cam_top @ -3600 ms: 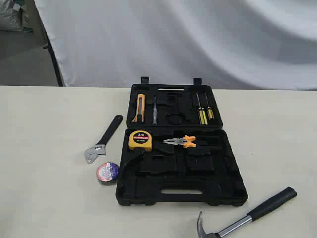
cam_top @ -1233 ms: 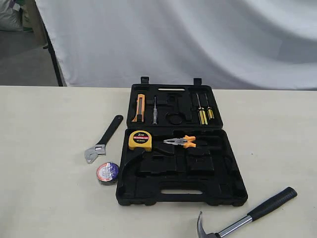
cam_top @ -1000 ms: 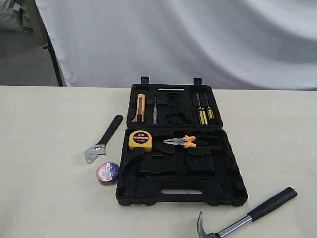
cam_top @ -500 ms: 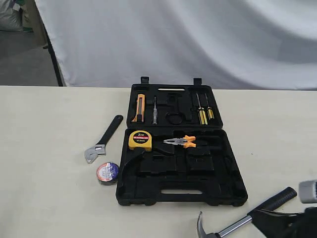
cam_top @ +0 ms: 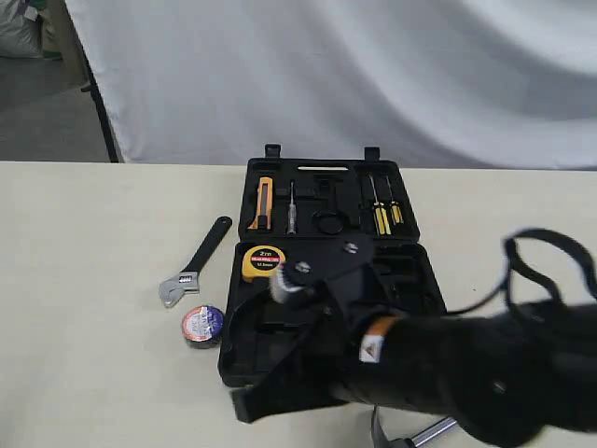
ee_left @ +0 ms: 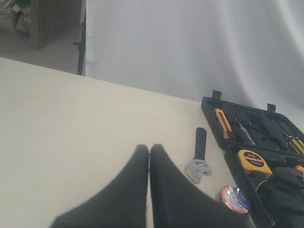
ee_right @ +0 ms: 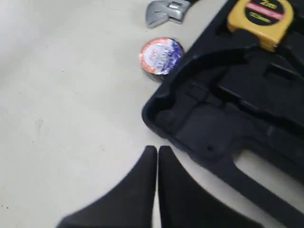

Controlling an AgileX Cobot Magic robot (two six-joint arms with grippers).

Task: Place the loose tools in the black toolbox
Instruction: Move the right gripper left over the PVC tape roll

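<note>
**Right arm entering the work area.** The right arm, only partly in the exterior view a moment earlier, is now seen swung across the near half of the black moulded plastic toolbox (cam_top: pixel 422 278). The right gripper (ee_right: pixel 157 150) is held with its jaws pressed together and empty. It is poised over bare table just off the toolbox's near left corner.

The small dark tape roll with bluish label (ee_right: pixel 160 56) and the silver-headed, black-handled adjustable wrench (cam_top: pixel 196 262) are left untouched just left of the toolbox. The steel-shafted claw hammer (cam_top: pixel 436 430) is largely hidden by the arm at the toolbox's near right. The left gripper (ee_left: pixel 149 149) is likewise closed on nothing, well left of the toolbox.

No loose tool is yet stowed. The tape roll is judged the likeliest first target, and the jaws must be parted before any grasp.
</note>
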